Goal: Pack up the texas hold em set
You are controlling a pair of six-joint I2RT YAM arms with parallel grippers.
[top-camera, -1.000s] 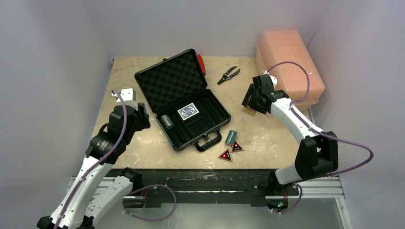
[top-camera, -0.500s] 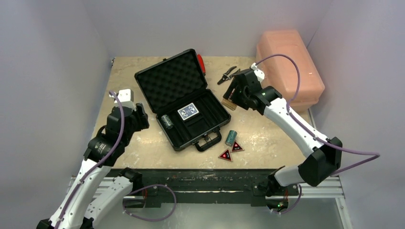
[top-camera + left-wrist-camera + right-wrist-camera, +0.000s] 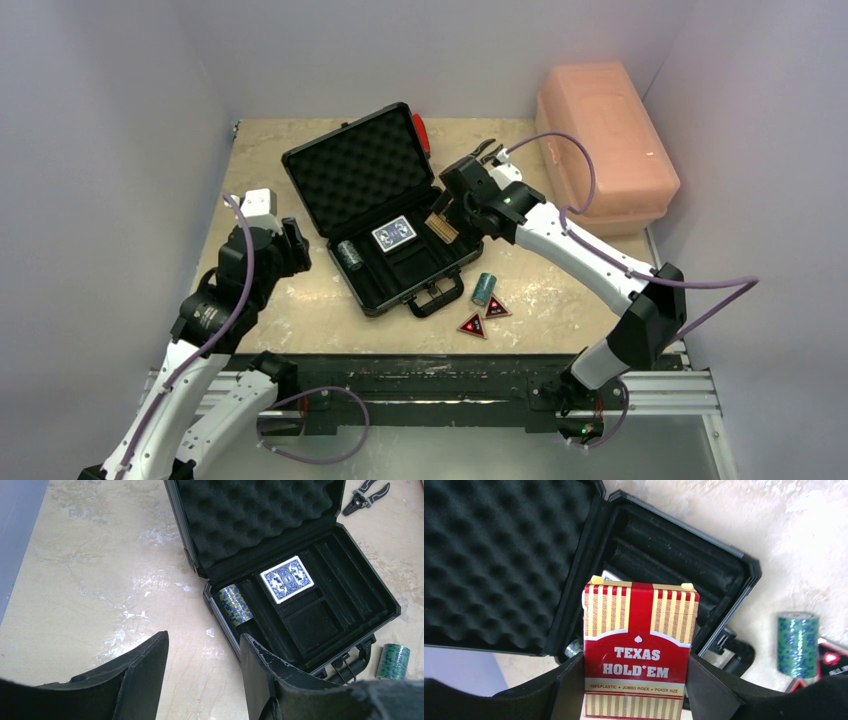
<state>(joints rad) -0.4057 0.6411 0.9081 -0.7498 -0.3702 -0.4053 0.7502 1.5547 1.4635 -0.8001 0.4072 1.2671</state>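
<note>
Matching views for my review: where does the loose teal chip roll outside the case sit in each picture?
Top external: chip roll on the table, just right of the case handle.
Left wrist: bottom right corner.
Right wrist: right edge, lower half.
Shared landmark: the open black case.

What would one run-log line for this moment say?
right tool: grips red deck over open case | left tool: open, empty | in case: blue deck, chip roll | on table: second chip roll, two triangles
</note>
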